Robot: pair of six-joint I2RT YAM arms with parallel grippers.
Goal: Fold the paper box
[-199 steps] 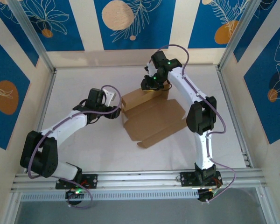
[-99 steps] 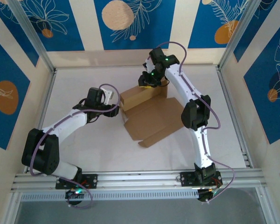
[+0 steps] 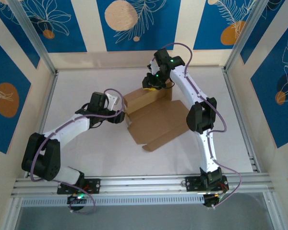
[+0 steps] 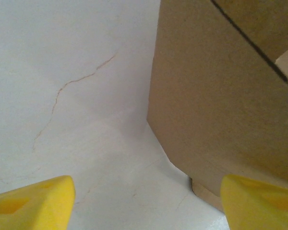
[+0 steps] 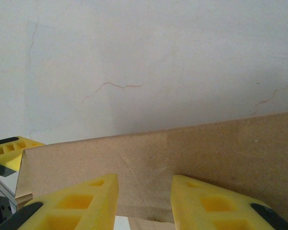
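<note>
Seen from above, the plain brown die-cut cardboard paper box [image 3: 158, 122] lies in the middle of the white table [image 3: 86, 158], with its far panel raised. The left gripper [image 3: 121, 115] sits just beside the box's left edge, and the right gripper [image 3: 153, 87] is at the raised panel. Left unsupported, that panel would probably spring flat.

In the left wrist view, the left gripper [image 4: 144, 206] is spread wide and grasps nothing. A standing cardboard wall is beside it. Closing here could miss or crumple the corner.

In the right wrist view, the right gripper [image 5: 145, 201] is partly parted and clamps nothing. The panel stands just beyond its fingertips [image 5: 81, 201]. A hard push could slide the whole box.
</note>
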